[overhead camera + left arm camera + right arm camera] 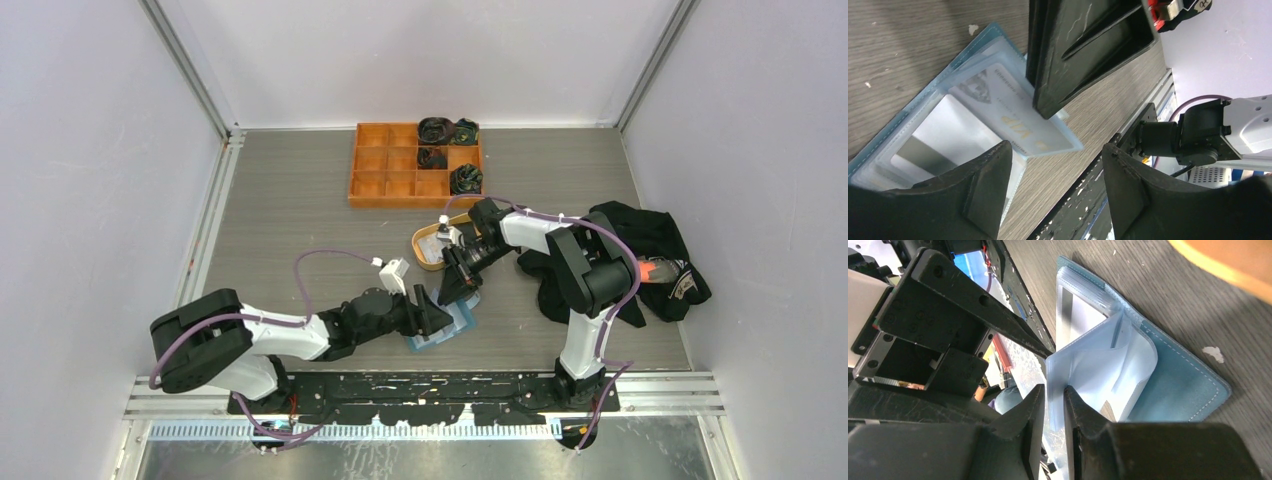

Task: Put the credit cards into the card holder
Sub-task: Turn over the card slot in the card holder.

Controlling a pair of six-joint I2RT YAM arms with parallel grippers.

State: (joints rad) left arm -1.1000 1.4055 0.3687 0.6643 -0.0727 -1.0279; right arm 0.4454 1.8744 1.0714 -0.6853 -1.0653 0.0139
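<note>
The blue card holder (pixel 452 328) lies open on the table near the front middle, its clear sleeves up. In the left wrist view a pale credit card (pixel 1018 117) with gold "VIP" lettering sits inside one sleeve of the holder (pixel 923 107). My left gripper (pixel 1057 150) hovers open at the holder's near corner, with clear sleeves and bare table showing between its fingers. My right gripper (pixel 1054 390) comes down from behind and is shut on the lifted edge of a clear sleeve (pixel 1088 365), which stands up from the blue cover (pixel 1183 385). In the top view the two grippers (pixel 440 316) (pixel 460 283) nearly touch.
An oval tan dish (pixel 420 250) with something pale in it sits just behind the right gripper. An orange compartment tray (pixel 385 165) holding dark rolled items stands at the back. A black garment (pixel 650 250) lies at the right, next to the right arm.
</note>
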